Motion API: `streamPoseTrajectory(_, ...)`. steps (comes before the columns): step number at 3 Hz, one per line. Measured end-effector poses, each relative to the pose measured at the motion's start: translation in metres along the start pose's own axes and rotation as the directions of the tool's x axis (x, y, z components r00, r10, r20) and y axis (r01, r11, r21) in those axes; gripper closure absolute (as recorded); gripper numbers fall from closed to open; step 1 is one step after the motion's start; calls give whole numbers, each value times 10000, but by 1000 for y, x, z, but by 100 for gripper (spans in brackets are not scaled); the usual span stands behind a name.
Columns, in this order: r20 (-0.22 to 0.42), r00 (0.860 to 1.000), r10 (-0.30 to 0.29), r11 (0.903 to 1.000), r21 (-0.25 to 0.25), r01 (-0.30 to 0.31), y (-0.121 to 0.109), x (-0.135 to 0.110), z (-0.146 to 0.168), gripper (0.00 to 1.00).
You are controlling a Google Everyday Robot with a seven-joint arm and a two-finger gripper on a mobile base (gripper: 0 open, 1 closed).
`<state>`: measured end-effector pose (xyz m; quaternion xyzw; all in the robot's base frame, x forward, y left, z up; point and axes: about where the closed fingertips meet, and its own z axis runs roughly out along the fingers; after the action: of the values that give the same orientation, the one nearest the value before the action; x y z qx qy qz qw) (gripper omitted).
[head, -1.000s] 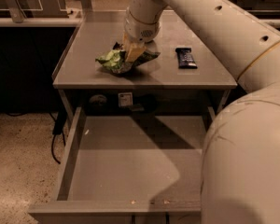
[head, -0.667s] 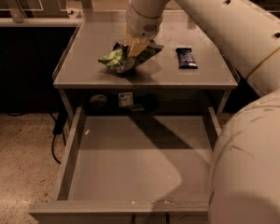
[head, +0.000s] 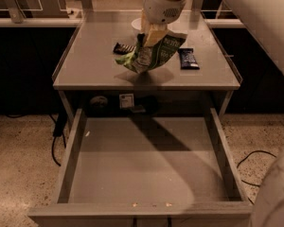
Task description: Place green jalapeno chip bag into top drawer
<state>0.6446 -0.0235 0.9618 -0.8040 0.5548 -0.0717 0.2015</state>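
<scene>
My gripper [head: 152,35] is shut on the green jalapeno chip bag [head: 154,55] and holds it in the air above the front half of the grey table [head: 92,60]. The bag is crumpled, light green with white print, and hangs below the fingers. Its shadow falls on the tabletop near the front edge. The top drawer [head: 146,162] stands pulled fully open below the table, wide and shallow with a bare grey bottom.
A small dark striped packet [head: 123,48] lies on the table left of the bag. A dark blue bar wrapper [head: 188,58] lies to its right. A white bowl [head: 136,23] shows behind the gripper. Cables [head: 55,143] run on the floor on the left.
The gripper has lifted the chip bag off the tabletop, uncovering the striped packet. The arm has shifted so it covers less of the right side.
</scene>
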Motion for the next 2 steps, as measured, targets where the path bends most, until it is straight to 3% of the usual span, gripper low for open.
streamPoseTrajectory(2,148,9953,957,9952,-244,-953,66,20,-27,100)
